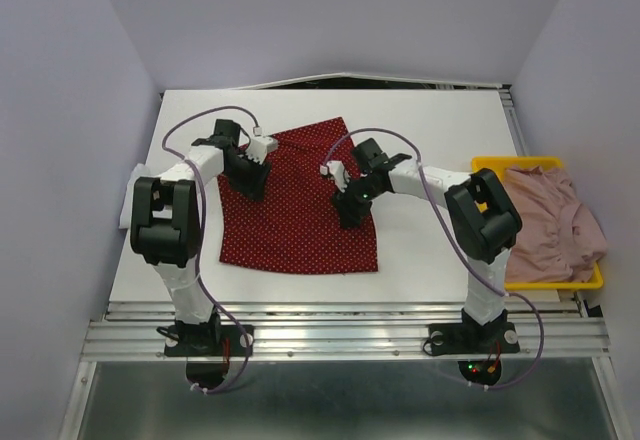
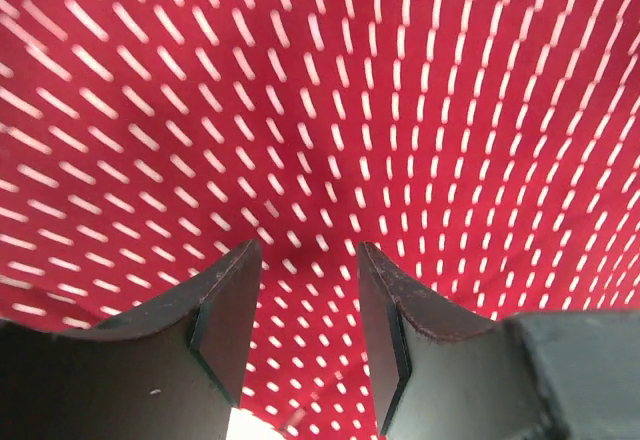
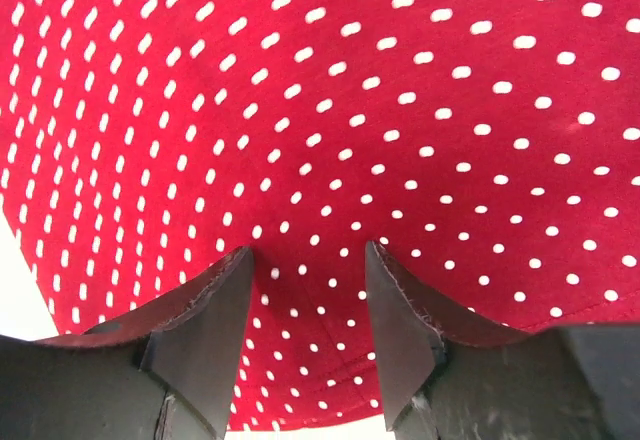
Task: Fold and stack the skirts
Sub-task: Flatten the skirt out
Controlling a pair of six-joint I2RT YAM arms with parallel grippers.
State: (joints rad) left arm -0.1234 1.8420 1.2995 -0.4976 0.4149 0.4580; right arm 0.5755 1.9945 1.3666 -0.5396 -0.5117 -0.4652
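The dark red polka-dot skirt (image 1: 295,210) lies spread flat on the white table. It fills the left wrist view (image 2: 400,110) and the right wrist view (image 3: 400,110). My left gripper (image 1: 250,182) is over the skirt's left side, jaws open, with cloth below the fingertips (image 2: 232,290). My right gripper (image 1: 347,210) is over the skirt's right side, near its edge, jaws open, fingertips (image 3: 395,300) down at the cloth. The dusty pink ruffled skirt (image 1: 550,225) lies bunched in the yellow tray at the right.
The yellow tray (image 1: 490,165) sits at the table's right edge. A white cloth or paper (image 1: 128,200) shows at the left edge behind the left arm. Grey walls stand on the left, back and right.
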